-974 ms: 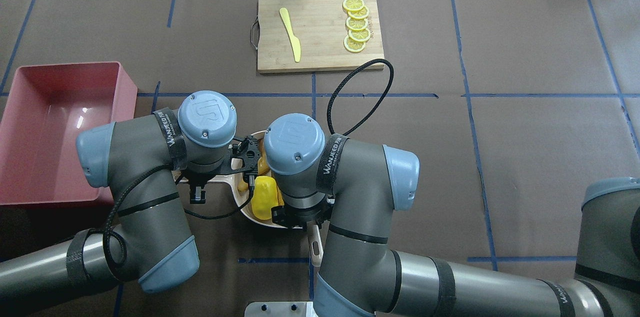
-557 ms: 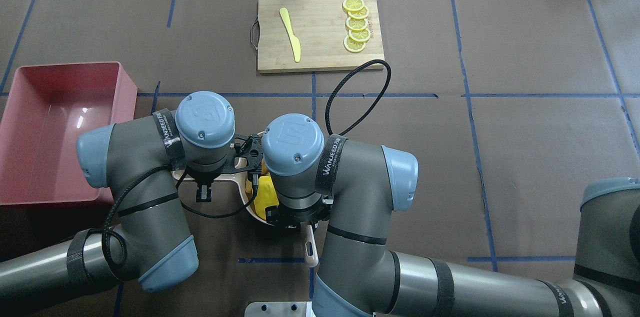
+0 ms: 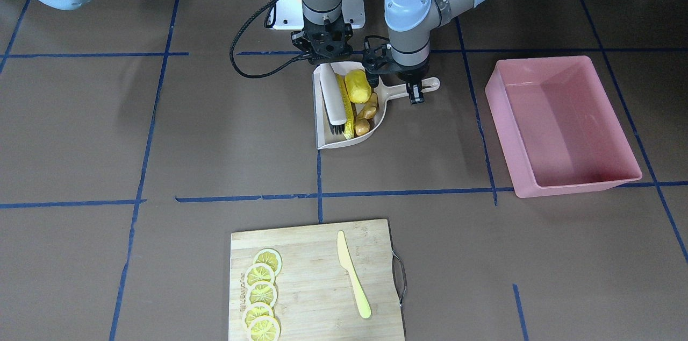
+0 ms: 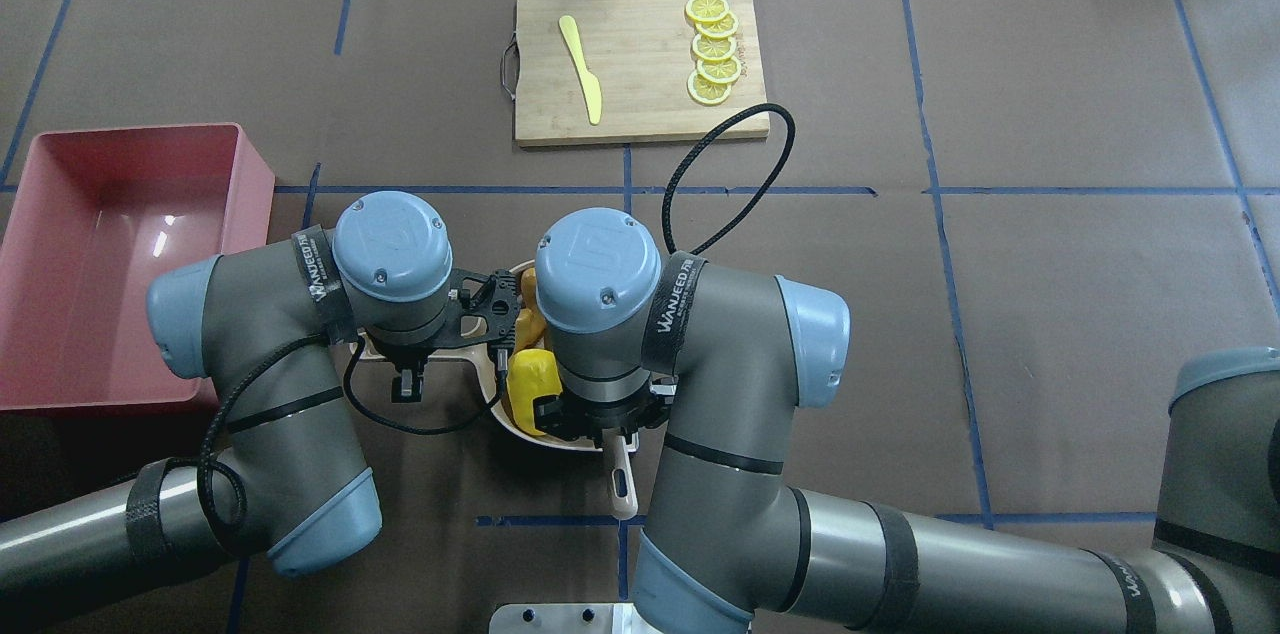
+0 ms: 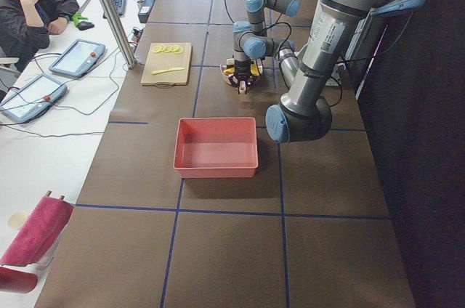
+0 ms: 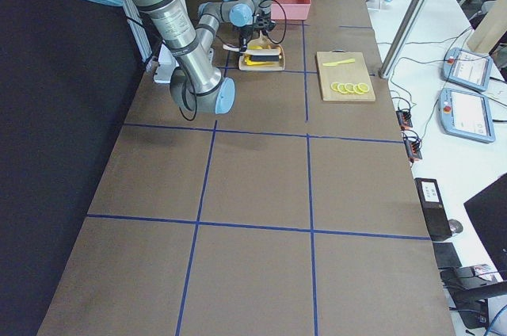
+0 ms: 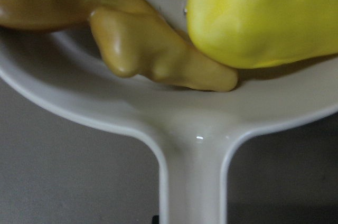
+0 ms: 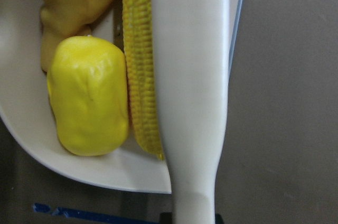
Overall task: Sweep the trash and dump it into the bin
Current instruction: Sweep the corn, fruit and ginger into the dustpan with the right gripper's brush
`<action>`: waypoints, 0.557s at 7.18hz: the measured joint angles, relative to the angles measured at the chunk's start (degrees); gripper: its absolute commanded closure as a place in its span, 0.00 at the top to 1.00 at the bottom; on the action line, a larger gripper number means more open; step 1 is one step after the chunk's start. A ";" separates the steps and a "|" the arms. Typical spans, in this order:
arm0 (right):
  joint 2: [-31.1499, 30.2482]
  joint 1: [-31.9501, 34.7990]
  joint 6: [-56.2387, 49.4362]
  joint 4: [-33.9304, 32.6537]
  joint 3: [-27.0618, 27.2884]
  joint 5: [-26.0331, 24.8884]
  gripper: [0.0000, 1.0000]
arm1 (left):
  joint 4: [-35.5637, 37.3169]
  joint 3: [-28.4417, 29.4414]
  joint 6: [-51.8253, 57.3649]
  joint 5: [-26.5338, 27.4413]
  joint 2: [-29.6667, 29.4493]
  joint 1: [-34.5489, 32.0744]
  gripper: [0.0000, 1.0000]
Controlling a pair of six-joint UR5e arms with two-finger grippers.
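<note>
The trash lies in a beige dustpan (image 3: 336, 142): a long corn cob (image 3: 347, 109), a rounded yellow potato (image 3: 358, 86) and a tan ginger root (image 3: 367, 113). My left gripper (image 3: 415, 93) is shut on the dustpan's handle (image 7: 193, 182), which lies flat on the table. My right gripper (image 3: 327, 61) is shut on a white brush (image 3: 330, 99); its head (image 8: 195, 102) lies inside the pan against the corn cob (image 8: 140, 60). The pink bin (image 3: 578, 186) stands empty on the left arm's side, apart from the pan.
A wooden cutting board (image 3: 317, 255) with several lemon slices (image 3: 262, 293) and a yellow plastic knife (image 3: 353, 276) sits at the far side of the table. A black cable (image 4: 730, 179) loops off the right wrist. A person (image 5: 29, 10) sits beyond the table.
The left wrist has shifted a little toward the bin. The right wrist and the brush have edged away from the robot. The trash stays in the pan.
</note>
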 measured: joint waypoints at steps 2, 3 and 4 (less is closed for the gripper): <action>-0.36 1.74 -0.05 -0.67 1.53 0.84 0.00 | -0.82 0.30 0.12 -0.64 0.27 -0.16 0.00; -0.51 2.42 -0.09 -0.83 2.34 1.05 0.00 | -0.98 0.41 0.18 -1.06 0.29 -0.24 0.00; -1.20 3.15 -0.11 -0.89 3.83 1.18 0.00 | -1.88 0.72 0.19 -1.83 0.34 -0.33 0.00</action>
